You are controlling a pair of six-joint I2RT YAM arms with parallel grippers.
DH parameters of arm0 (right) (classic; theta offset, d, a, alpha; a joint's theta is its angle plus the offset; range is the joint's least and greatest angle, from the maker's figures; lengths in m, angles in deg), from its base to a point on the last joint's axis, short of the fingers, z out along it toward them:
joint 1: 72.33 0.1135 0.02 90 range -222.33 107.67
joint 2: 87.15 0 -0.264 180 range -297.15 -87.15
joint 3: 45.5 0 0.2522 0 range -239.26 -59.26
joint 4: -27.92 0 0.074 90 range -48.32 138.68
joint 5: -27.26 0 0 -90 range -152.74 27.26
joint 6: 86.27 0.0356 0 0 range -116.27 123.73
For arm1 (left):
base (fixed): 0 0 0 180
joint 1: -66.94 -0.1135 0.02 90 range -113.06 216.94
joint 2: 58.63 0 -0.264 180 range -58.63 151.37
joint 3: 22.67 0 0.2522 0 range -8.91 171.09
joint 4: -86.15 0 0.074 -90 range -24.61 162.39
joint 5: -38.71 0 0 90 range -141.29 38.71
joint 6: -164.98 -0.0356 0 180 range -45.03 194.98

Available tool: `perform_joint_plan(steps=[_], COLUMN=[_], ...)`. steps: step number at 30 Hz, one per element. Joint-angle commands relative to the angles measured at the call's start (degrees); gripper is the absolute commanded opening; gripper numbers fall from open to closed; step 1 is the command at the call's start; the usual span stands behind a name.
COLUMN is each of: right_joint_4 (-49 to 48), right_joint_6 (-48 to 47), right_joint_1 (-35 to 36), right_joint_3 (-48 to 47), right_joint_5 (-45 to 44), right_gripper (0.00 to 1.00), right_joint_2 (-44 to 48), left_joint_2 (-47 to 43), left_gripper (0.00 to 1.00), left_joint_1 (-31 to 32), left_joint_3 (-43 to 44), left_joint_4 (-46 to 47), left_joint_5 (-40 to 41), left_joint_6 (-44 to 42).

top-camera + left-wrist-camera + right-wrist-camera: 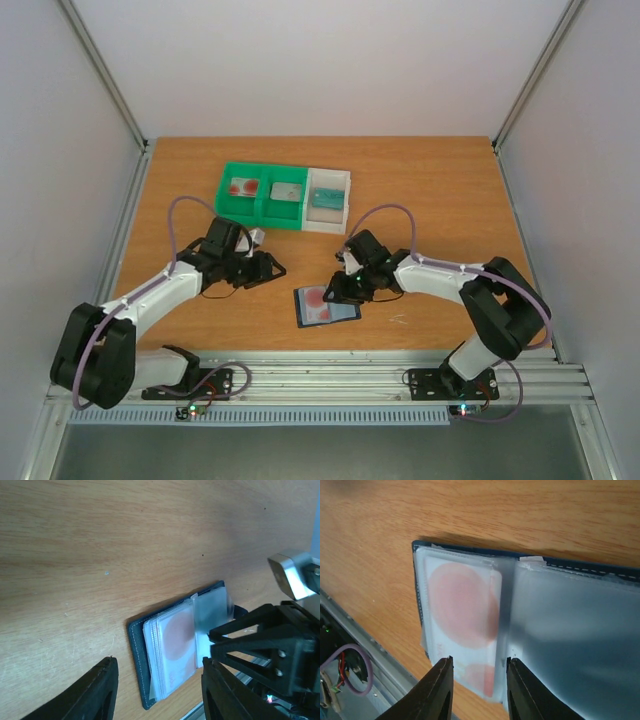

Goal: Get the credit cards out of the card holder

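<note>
**Holder lying open by the near edge, both grippers at it**

The holder (327, 306) is lying open and flat on the table (450, 200), close to the near edge and the rail (330, 375), roughly midway between the two arms. Its long axis is running left to right, slightly skewed, with the fold running near to far. Clear sleeves are fanning from the fold. A card (462, 605) is showing through the left sleeve, red blotch up, its long axis lying along the fold.

Bare wood is stretching wide to the right of the holder and behind it. The tray (260, 215) is sitting well apart on the far side, with a second card (242, 187) lying in its left green compartment.

The right gripper (480, 660) is hanging over the holder, its fingers standing a narrow gap apart above the card's end beside the fold. Whether they are touching the sleeve cannot be told.

The left gripper (157, 661) is hovering just left of the holder, fingers about half open and holding nothing, with the holder's left half showing between them in the wrist view.
</note>
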Motion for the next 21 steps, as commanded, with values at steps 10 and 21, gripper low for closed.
perform_joint_plan(steps=[10, 21], right_joint_4=[-5.5, -17.7], right_joint_6=[1.5, 9.4], right_joint_1=[2.1, 3.1], right_joint_3=[-1.9, 1.9], right_joint_5=[0.0, 0.2], right_gripper=[0.20, 0.01], right_joint_2=[-7.1, -10.6], left_joint_2=[-5.2, -3.8], left_gripper=[0.46, 0.46], left_joint_1=[0.4, 1.0], left_joint_3=[-5.0, -11.9], left_joint_4=[8.5, 21.8], left_joint_5=[-2.9, -4.8], left_joint_6=[6.4, 14.0])
